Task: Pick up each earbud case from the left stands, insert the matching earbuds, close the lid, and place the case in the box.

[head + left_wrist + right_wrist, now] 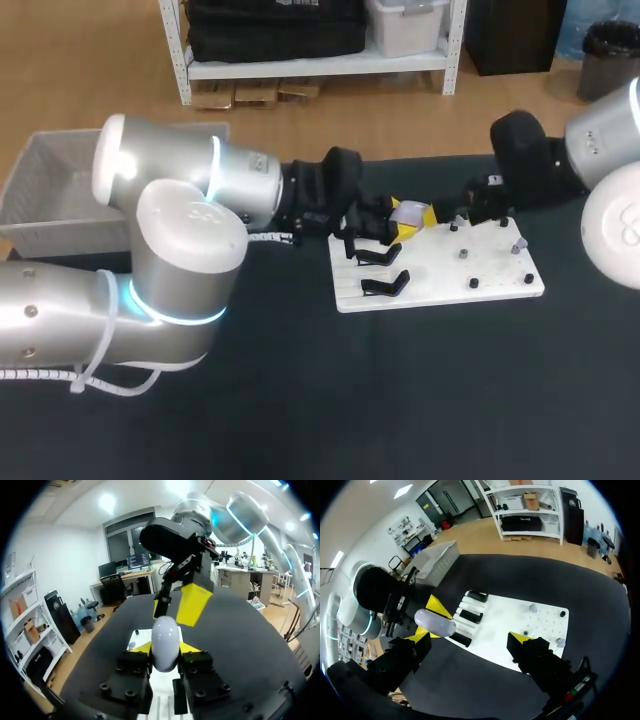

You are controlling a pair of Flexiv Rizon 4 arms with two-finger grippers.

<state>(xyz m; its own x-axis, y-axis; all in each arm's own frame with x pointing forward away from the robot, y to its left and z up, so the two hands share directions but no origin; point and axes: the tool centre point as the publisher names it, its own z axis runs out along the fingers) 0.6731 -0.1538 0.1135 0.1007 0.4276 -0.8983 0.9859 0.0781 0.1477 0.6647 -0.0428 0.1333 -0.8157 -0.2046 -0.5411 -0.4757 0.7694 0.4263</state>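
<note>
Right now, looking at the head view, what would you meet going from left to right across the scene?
Grey box → black stands → small pegs.

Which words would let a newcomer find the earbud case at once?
Start at the white board on the dark table and go to its far edge, just beyond the black stands. There the left gripper holds the earbud case between its yellow tips: a smooth, pale, egg-shaped shell, unlike the angular black and yellow parts around it.
</note>
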